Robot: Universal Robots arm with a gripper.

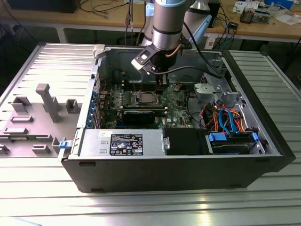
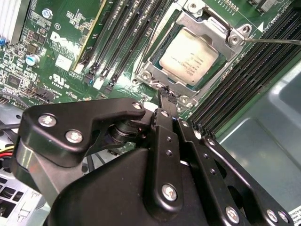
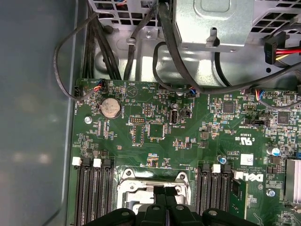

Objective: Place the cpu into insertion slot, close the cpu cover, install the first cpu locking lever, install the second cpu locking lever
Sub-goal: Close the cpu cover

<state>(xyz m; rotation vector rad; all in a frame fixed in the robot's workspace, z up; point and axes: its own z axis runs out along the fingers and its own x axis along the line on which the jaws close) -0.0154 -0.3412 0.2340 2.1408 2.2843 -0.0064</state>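
The cpu [image 2: 188, 55], a small flat square chip with a light silvery-grey metal top, sits in its socket on the green motherboard [image 3: 155, 122]. In the second wrist view its top shows through the window of the cpu cover [image 2: 211, 23], a thin silvery metal square frame that lies down flat around the chip's rim. A thin bare metal rod [image 2: 273, 41] reaches out sideways from one corner of that frame, and two more thin rods [image 2: 151, 35] run along the side of the socket next to the long black memory slots [image 2: 117, 42]; whether any of them is hooked down cannot be told. The black gripper [image 2: 164, 96] hangs over the edge of the socket, just beside the frame, its two fingertips pressed together with nothing seen between them; in the first wrist view the gripper [image 3: 164, 192] shows the same closed tips above the socket's edge. Further along the board lies a round silver coin cell [image 3: 110, 108]. In the exterior view the arm comes straight down into the open black computer case [image 1: 188, 174], the gripper [image 1: 160, 86] just to the exterior view's right of the cpu [image 1: 143, 98]. The case rests on a ribbed metal surface [image 1: 141, 207], with a grey plastic fixture [image 1: 47, 101] to the exterior view's left.
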